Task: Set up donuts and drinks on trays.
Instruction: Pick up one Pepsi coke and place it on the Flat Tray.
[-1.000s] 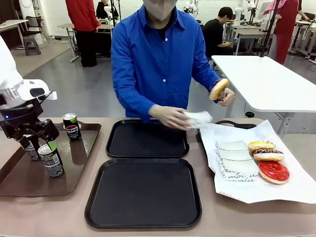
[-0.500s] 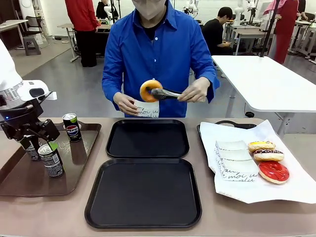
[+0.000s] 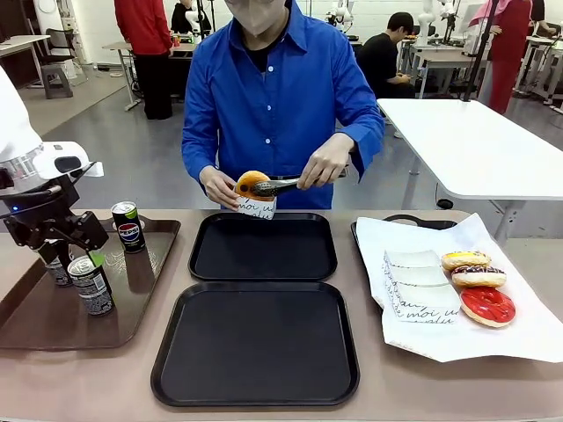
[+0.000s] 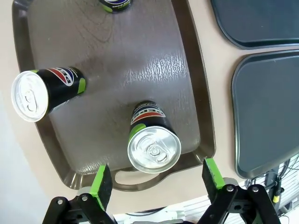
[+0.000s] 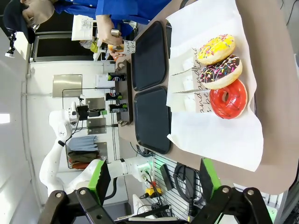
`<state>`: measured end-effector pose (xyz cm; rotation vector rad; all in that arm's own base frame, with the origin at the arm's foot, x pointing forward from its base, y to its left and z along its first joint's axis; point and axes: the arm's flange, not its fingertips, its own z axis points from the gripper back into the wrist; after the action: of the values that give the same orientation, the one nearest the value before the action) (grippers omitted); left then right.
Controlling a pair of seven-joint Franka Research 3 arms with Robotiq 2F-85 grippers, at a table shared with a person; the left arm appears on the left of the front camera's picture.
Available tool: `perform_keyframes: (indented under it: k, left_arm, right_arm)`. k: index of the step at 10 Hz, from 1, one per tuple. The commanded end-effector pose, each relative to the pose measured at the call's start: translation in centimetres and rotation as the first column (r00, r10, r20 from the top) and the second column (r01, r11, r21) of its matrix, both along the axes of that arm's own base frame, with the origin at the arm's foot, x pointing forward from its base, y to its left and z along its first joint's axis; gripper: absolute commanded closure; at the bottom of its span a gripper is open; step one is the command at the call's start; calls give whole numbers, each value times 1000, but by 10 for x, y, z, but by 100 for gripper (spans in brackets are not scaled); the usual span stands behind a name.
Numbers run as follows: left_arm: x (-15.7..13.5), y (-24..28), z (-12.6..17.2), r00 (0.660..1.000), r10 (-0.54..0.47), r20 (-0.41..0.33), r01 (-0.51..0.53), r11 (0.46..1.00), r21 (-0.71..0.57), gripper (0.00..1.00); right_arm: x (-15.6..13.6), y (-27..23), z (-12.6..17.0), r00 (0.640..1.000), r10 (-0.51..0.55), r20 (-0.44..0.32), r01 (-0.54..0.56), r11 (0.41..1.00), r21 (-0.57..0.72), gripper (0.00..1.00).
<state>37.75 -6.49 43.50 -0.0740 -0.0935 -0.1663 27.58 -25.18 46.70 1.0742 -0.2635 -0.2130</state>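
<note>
left gripper (image 4: 156, 179): on my wrist feed the jaws stand spread wide, with green pads either side of a silver can top and touching nothing. From the front it hangs just above the near cans.
Pepsi cans (image 3: 128, 226): three slim black-bodied cylinders with green trim stand upright on the brown tray. I can read "PEPSI" and the red-white-blue globe on the far one. The white print on the nearest can (image 4: 152, 140) is too small for me.
brown tray (image 3: 132, 303): rectangular plastic with a wood-grain sheen and a slot handle in its short rim, at the table's left end.
black trays (image 3: 262, 248): two matte rounded rectangles with raised rims at mid-table, the near tray (image 3: 255, 343) right in front of the far one.
sleeved donut (image 3: 251, 182): a golden-orange ring pinched by metal tongs (image 3: 280, 186) in one of the person's hands (image 3: 325, 163). It sits in a white paper sleeve (image 3: 256, 208) that the other hand (image 3: 216, 185) holds, just past the far tray's back rim in the front view. The black script starts "moi u".
paper sheet (image 3: 519, 338): white and creased, at the right end. Flat empty sleeves (image 3: 420, 283) lie on it, and their script reads "moi" (the rest I can't make out).
loose donuts (image 3: 478, 276): three in a close row on the sheet, one yellow-iced, one chocolate with sprinkles, one glossy red.
right gripper (image 5: 154, 179): jaws parted with nothing between them, viewing the table from well back.
</note>
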Motion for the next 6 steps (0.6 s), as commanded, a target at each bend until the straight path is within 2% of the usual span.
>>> perform_keyframes:
  k: [1,4,6]
  left_arm:
    - [4,-5,-12,1000,9,18,-9,999,52,0]
    - [12,-13,-19,999,-1,-39,4,997,72,0]
    - [11,-14,-31,999,20,-35,-17,997,72,0]
  right_arm:
    - [-1,-1,-1,1000,3,-1,-3,1000,5,0]
    - [-1,-1,-1,1000,3,-1,-3,1000,5,0]
    - [-1,-1,-1,1000,3,-1,-3,1000,5,0]
